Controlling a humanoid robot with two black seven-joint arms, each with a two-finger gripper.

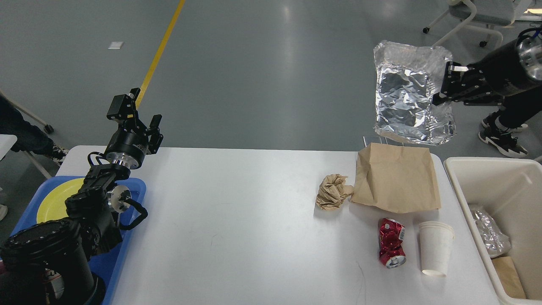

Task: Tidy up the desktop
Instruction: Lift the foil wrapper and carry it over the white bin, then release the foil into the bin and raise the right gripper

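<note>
The white desktop (237,228) fills the lower part of the head view. My right gripper (444,84) is shut on the rim of a crumpled foil tray (408,99) and holds it high above the table's far right corner. On the desktop lie a flat brown paper bag (396,180), a crumpled brown paper ball (333,191), a crushed red can (391,243) and a white paper cup (435,248) on its side. My left gripper (142,116) is raised over the far left corner with nothing in it. Its fingers look apart.
A cream-white bin (465,199) stands at the right edge and holds foil and brown paper scraps. A blue tray (135,186) with a yellow plate (55,203) sits at the left edge. A chair and a person's legs are at the far right.
</note>
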